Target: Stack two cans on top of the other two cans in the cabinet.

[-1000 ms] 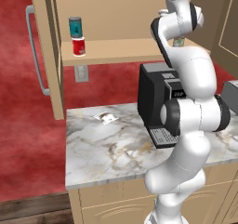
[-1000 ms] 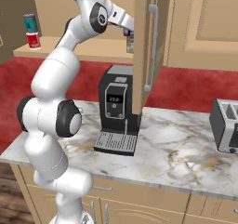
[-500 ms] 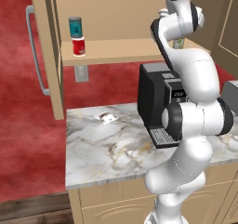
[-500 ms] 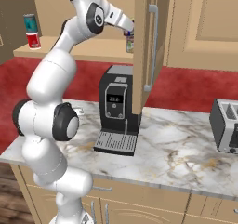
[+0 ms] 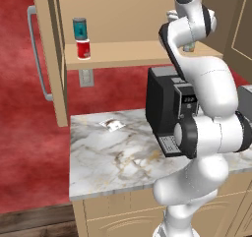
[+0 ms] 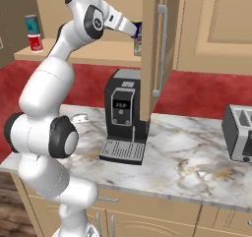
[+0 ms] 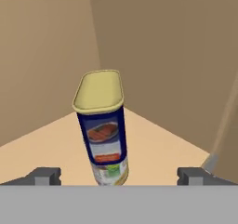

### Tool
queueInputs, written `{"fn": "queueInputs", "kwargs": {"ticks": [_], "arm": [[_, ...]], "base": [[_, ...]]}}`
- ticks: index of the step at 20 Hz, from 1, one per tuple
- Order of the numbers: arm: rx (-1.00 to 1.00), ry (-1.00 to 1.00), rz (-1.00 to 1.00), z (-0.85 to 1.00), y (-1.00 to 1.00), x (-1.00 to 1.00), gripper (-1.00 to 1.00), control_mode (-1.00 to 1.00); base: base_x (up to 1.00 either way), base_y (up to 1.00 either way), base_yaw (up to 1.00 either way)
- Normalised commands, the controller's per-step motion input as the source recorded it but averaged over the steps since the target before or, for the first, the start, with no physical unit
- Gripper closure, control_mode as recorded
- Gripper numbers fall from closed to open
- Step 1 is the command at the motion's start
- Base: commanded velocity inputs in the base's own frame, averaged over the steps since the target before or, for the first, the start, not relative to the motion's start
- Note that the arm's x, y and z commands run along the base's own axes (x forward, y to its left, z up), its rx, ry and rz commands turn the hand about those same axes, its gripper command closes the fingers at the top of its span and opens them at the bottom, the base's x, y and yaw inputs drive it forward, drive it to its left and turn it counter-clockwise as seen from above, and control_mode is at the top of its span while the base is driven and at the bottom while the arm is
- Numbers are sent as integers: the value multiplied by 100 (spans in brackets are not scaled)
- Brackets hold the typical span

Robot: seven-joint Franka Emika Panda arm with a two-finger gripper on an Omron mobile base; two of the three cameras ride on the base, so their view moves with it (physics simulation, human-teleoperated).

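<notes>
Left base view: teal can (image 5: 79, 28) stands on red can (image 5: 83, 49) at 9 o'clock on the cabinet (image 5: 138, 54) shelf.

Right base view: my gripper (image 6: 134, 30) backs away from the blue can (image 6: 138, 28).

Hand view: blue can (image 7: 103, 125) sits on the silvery can (image 7: 110, 174) at 6 o'clock; my fingers (image 7: 44, 175) are spread wide, empty. Rigid, light, smooth; I judge mid-body best if it needs regripping.

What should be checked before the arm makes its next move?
1. Teal can standing on red can: ok.
2. Dark blue can upright on silvery can: ok.
3. Gripper jaws spread wide, clear of both sides of the dark blue can: ok.
4. Dark blue can centred on the can beneath: cannot tell, the join is mostly hidden.
5. Room to pull back past the cabinet door: cannot tell.
</notes>
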Motion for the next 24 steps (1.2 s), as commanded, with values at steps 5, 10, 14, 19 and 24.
{"fn": "queueInputs", "kwargs": {"ticks": [5, 10, 14, 19, 24], "arm": [[0, -3, 0, -10, 15, -39, -100, -100], [0, 0, 0, -16, 19, -50, -100, -100], [0, 0, 14, -19, 28, -47, -100, -100], [-1, 0, 33, -19, 30, -42, -100, -100], [-6, 0, 43, -14, 30, -49, -100, -100]], "base": [[0, 0, 0], [0, 0, 0], [0, 0, 0], [0, 0, 0], [0, 0, 0]]}}
